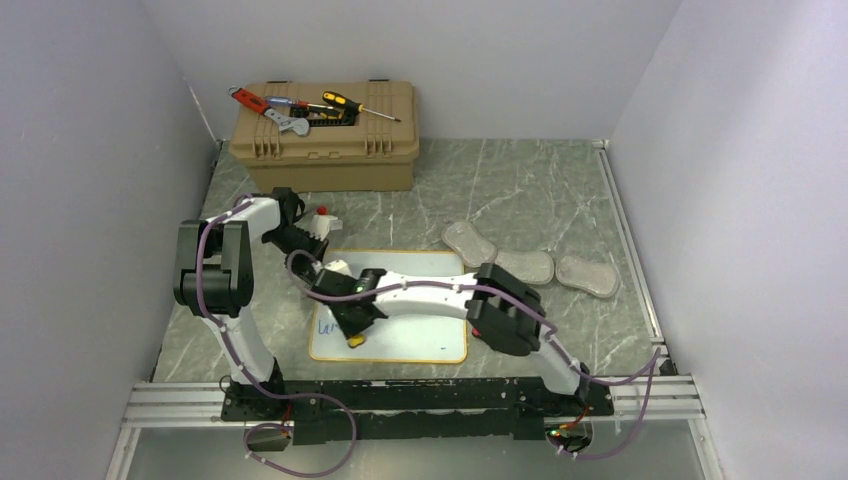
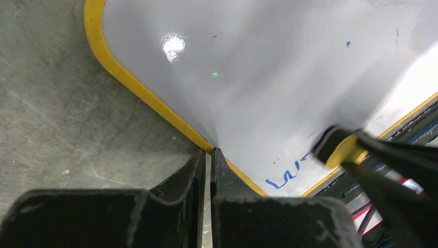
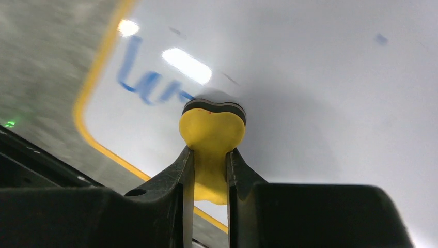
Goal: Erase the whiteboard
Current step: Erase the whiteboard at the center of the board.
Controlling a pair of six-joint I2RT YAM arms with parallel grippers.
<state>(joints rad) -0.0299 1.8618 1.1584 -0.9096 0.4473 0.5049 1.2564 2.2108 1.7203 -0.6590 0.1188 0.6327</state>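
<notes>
The whiteboard (image 1: 420, 340) lies flat on the table in front of the arms, white with a thin orange-yellow frame. Blue handwriting (image 1: 325, 327) sits near its front left corner; it also shows in the left wrist view (image 2: 283, 178) and the right wrist view (image 3: 147, 80). My right gripper (image 1: 355, 335) is shut on a yellow eraser (image 3: 212, 132) with a black pad, held on the board just right of the writing. My left gripper (image 2: 208, 155) is shut on the board's left frame edge (image 2: 155, 101).
A tan toolbox (image 1: 325, 135) with screwdrivers and a wrench on its lid stands at the back left. Three clear plastic pieces (image 1: 525, 262) lie right of the board. A marker with a red cap (image 1: 322, 215) sits by the left arm. Metal rails (image 1: 400, 395) run along the front.
</notes>
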